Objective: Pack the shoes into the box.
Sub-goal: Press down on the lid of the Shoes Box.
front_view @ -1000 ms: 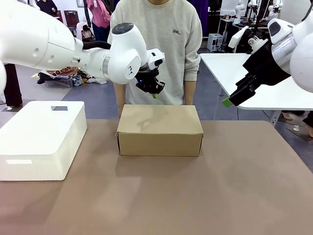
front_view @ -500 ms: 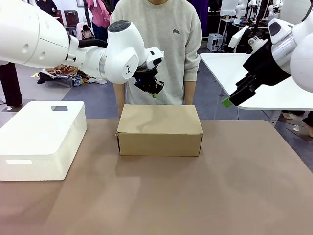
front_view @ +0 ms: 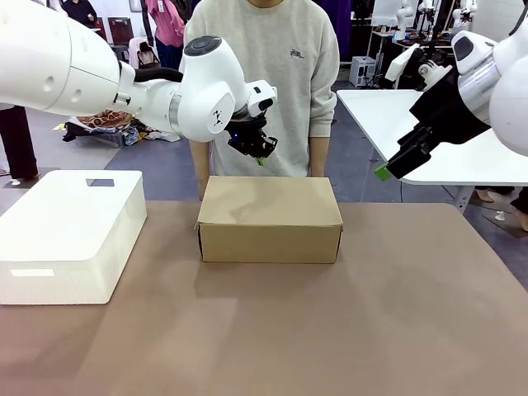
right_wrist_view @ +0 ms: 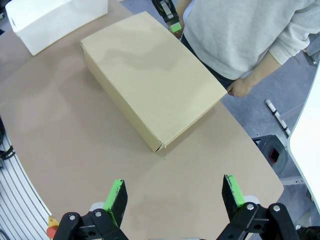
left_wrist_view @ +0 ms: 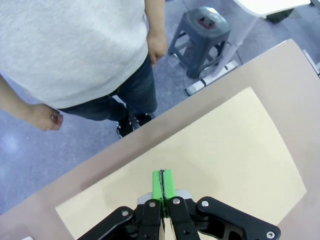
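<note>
- The box [front_view: 270, 219] sits shut on the tabletop [front_view: 330, 330], near the far edge and roughly centred; its flat lid is down, so you cannot see the shoes
- In the right wrist view you see the same box [right_wrist_view: 150, 75] lying at an angle, all 4 lid edges flush
- Your left tool [front_view: 257, 153] hangs in the air just above the box's far edge, its green pads [left_wrist_view: 163, 183] pressed together with nothing between them
- Your right tool [front_view: 394, 163] is raised well off to the right, apart from the box; its 2 fingers [right_wrist_view: 116, 198] stand spread wide and empty over bare tabletop
- The person [front_view: 268, 74] stands at the far side directly behind the box, arms down, one hand [right_wrist_view: 240, 86] beside the box's corner
- A white bin [front_view: 66, 231] rests on the tabletop to the box's left, apart from it
</note>
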### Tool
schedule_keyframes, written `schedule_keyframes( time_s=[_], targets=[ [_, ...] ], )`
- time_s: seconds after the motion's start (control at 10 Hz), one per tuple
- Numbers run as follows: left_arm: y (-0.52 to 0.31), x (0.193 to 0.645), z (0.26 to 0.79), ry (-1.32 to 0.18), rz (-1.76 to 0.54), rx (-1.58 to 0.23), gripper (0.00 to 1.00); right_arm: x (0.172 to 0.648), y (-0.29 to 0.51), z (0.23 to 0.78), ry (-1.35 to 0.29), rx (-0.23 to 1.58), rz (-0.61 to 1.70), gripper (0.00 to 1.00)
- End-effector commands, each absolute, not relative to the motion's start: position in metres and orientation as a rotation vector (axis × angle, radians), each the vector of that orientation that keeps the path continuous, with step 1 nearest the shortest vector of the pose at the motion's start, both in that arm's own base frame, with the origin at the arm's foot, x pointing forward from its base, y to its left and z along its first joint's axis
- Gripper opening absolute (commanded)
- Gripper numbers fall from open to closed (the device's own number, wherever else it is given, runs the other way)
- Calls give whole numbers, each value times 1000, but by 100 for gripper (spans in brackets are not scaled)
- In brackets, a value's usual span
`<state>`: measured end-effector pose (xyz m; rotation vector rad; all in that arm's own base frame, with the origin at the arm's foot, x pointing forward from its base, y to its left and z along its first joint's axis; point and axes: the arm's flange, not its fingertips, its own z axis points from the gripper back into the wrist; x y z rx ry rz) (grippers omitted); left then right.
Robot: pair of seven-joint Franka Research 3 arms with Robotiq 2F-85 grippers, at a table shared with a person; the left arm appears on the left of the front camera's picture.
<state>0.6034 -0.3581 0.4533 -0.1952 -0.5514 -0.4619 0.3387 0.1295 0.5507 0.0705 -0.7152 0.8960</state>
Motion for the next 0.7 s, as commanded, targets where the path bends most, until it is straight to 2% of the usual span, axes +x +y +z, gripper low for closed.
schedule_keyframes(
  time_s=[0.0,0.3,0.6],
  targets=[
    [-358,603,453,-551,-462,-195,0,337,132,549,-710,68,877,100],
    [-321,551,469,-489,-499,-67,0,337,132,549,-710,68,877,100],
    [-291,505,485,-471,-550,0,57,337,132,549,-710,68,877,100]
  ],
)
